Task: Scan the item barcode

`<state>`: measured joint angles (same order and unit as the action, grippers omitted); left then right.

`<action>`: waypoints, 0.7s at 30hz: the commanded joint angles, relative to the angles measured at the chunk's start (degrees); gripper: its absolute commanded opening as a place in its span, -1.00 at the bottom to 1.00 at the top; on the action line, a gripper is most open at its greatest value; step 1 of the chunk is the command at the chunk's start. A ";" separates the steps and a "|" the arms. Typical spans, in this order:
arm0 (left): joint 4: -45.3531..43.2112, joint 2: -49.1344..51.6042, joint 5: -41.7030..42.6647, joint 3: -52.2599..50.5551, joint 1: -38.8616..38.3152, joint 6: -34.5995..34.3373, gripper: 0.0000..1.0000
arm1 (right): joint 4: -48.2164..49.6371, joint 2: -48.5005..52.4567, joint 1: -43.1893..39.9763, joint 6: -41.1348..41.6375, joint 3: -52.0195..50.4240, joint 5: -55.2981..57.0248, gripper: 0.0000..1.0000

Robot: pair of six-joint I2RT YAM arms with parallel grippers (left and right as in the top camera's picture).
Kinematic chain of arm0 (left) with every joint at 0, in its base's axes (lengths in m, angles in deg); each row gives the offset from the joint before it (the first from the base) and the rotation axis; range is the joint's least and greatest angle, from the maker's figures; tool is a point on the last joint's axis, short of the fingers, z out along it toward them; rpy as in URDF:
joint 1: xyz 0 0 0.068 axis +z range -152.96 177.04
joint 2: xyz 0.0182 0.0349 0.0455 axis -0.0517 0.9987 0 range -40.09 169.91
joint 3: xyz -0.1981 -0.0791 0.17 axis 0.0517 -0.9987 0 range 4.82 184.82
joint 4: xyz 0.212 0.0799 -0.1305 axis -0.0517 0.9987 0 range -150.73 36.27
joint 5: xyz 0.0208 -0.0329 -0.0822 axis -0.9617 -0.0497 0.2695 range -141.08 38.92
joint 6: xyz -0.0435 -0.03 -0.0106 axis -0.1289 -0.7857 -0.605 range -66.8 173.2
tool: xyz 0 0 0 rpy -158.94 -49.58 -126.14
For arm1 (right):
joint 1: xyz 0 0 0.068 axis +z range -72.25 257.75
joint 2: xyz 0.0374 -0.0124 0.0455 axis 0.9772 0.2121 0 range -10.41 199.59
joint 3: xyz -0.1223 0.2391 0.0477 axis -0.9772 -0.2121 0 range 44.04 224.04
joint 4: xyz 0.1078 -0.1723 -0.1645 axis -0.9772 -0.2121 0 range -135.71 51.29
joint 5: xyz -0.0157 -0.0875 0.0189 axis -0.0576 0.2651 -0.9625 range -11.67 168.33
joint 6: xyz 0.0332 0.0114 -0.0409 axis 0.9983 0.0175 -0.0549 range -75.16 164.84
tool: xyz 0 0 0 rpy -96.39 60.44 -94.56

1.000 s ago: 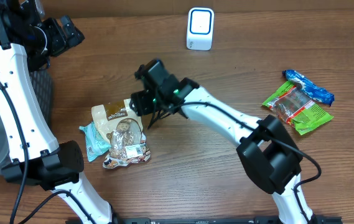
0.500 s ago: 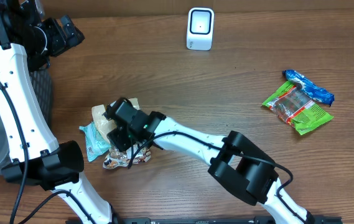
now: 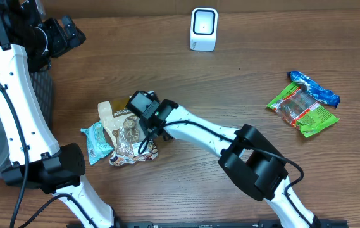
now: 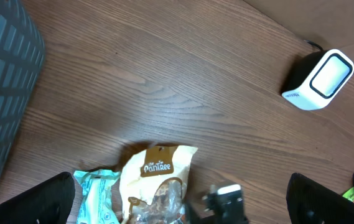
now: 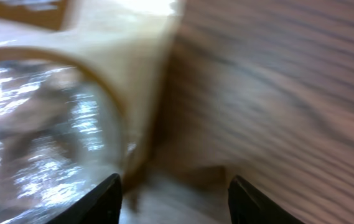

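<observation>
I'm working the right arm. Right fingers [image 5: 99, 205] are standing partly apart, low over the worktop [image 3: 230, 69], at the upper right edge of the snack bag [image 3: 124, 130]. The wrist view is blurring, but bare wood is showing between the tips and the bag's pale edge is sitting just beside one tip, so as far as I can see nothing is being held. Left fingers [image 4: 46, 199] are hanging wide apart high above the scene, holding nothing. The bag is lying flat at the left of the worktop, its left edge touching a teal packet [image 3: 95, 140], well apart from the scanner [image 3: 203, 28] at the far edge.

Risks I'm flagging:
- The fingers are lining up on only the thin rim of the film. It's glossy, crinkly plastic, so a pinch there is likely slipping off on the lift. The bag could also be swinging loose and dropping on the way to the scanner.
- The tips are sitting so low that closing is risking a scrape on the wood, or just shoving the bag sideways instead of gripping it.
- With the teal packet touching the bag, a shove or sloppy pinch is risking dragging it along or grabbing both.
- I'm not seeing where the barcode is. If it's facing away from the scanner window, or the film is creasing over it in the grip, no read is happening.
- The carry to the scanner is looking long, so a weak hold is giving the bag plenty of chance to rotate.
</observation>
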<state>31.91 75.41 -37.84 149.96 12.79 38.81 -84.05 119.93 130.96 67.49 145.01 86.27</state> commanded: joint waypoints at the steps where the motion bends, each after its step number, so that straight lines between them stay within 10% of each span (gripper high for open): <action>1: 0.02 -0.87 -0.28 0.85 -0.55 1.14 0.99 | -2.86 -0.37 -0.26 1.38 3.06 7.61 0.10; 21: 0.02 -0.87 -0.28 0.85 -0.55 1.11 0.99 | 11.65 3.41 0.57 -10.69 10.47 -25.11 0.45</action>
<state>31.91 75.41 -37.84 149.96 12.79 38.81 -72.67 120.39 130.77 57.87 154.84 70.19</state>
